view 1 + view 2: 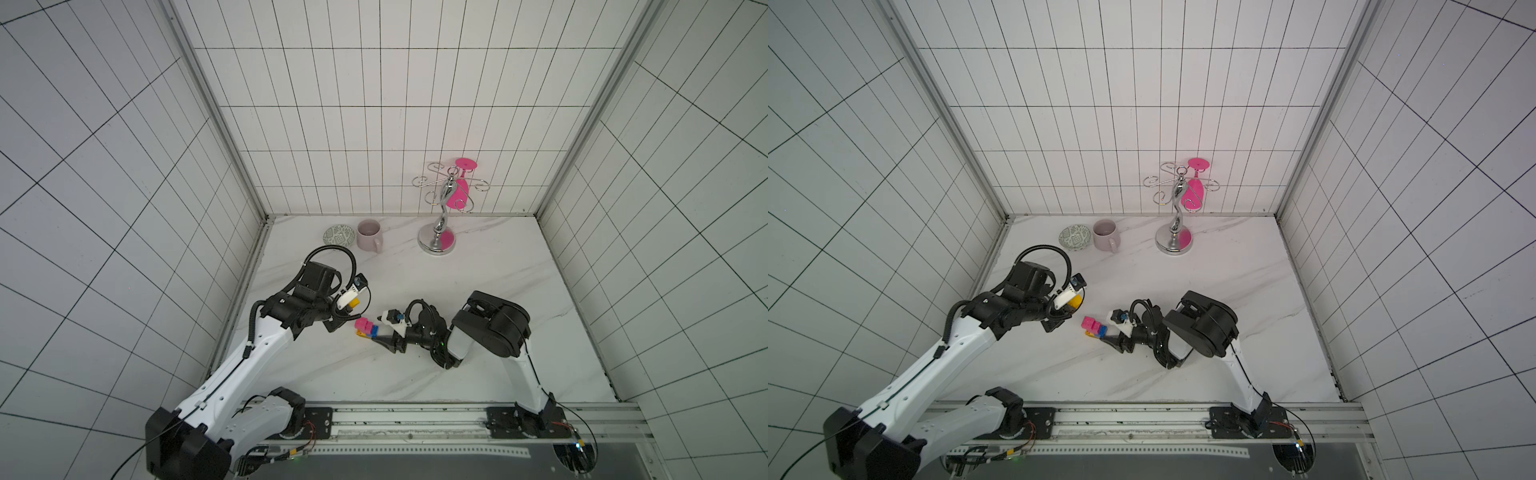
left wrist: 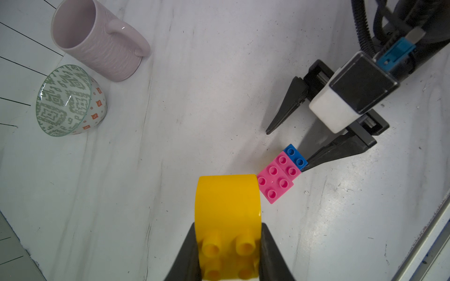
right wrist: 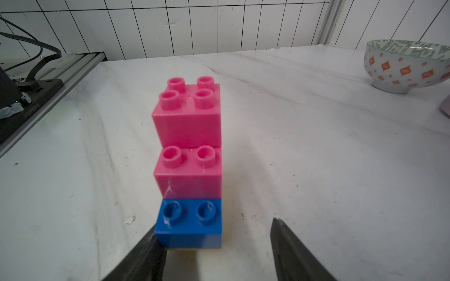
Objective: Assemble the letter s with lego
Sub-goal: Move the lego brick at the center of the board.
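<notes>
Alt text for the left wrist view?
The left gripper is shut on a rounded yellow brick, near a stepped stack of two pink bricks and a blue brick. The open right gripper sits at its blue end; a mug and patterned bowl stand farther off.

Left pincer [image 2: 228, 227] clamped; right pincer [image 3: 215, 225] parted, low.

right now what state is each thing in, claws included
left claw, shut on the rounded yellow brick
right claw, open, tips either side of the brick stack's blue end
brick stack, upright on the table, stepped, ungripped
mug, upright, empty
bowl, upright, empty
pink goblet, hanging upside down on the rack
</notes>
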Action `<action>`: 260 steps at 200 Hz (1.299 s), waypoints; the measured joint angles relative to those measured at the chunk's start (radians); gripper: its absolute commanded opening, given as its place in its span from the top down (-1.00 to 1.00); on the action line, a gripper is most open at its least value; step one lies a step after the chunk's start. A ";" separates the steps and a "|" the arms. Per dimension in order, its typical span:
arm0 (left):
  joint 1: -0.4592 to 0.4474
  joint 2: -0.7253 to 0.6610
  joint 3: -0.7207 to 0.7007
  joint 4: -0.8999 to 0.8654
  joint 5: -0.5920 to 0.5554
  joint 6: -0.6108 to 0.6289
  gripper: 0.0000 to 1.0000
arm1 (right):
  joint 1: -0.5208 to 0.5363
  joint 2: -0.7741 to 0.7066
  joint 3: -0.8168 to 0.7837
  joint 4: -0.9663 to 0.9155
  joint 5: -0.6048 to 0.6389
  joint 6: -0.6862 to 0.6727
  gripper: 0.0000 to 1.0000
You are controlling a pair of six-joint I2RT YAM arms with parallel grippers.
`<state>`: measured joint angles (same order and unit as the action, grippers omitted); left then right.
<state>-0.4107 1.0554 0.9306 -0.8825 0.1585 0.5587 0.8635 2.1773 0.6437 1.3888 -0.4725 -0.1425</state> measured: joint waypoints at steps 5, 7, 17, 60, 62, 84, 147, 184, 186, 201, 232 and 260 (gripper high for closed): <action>0.000 -0.003 0.000 0.000 0.000 0.000 0.67 | 0.000 0.002 0.005 0.000 -0.002 0.001 -0.37; 0.000 -0.004 -0.001 0.001 0.000 0.000 0.67 | 0.000 0.004 0.008 0.000 -0.003 0.003 -0.37; 0.000 -0.014 -0.008 0.005 0.000 0.002 0.67 | 0.000 0.010 0.019 0.000 -0.010 0.005 -0.37; -0.001 -0.038 -0.046 0.008 0.000 0.003 0.67 | 0.000 0.036 0.069 0.000 -0.035 0.020 -0.32; -0.001 -0.038 -0.047 0.008 0.000 0.003 0.67 | 0.000 0.037 0.071 -0.001 -0.036 0.022 -0.32; -0.001 -0.038 -0.050 0.012 -0.001 0.003 0.67 | 0.000 0.038 0.080 -0.001 -0.040 0.027 -0.27; -0.008 -0.045 -0.077 0.023 -0.012 0.006 0.67 | 0.001 0.038 0.090 -0.001 -0.054 0.044 -0.20; -0.012 -0.054 -0.079 0.027 -0.015 0.007 0.67 | 0.001 0.038 0.093 -0.001 -0.059 0.048 -0.19; -0.012 -0.055 -0.079 0.027 -0.015 0.007 0.67 | 0.001 0.038 0.094 -0.001 -0.059 0.048 -0.19; -0.012 -0.057 -0.080 0.027 -0.019 0.007 0.67 | 0.001 0.038 0.100 -0.001 -0.059 0.048 -0.19; -0.012 -0.058 -0.082 0.026 -0.024 0.007 0.68 | 0.003 0.038 0.103 -0.001 -0.059 0.048 -0.14; -0.012 -0.059 -0.082 0.026 -0.031 0.010 0.68 | 0.003 0.038 0.111 -0.001 -0.060 0.050 0.10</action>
<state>-0.4229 0.9962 0.8486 -0.8562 0.1280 0.5682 0.8665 2.2154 0.7551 1.3880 -0.5323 -0.0925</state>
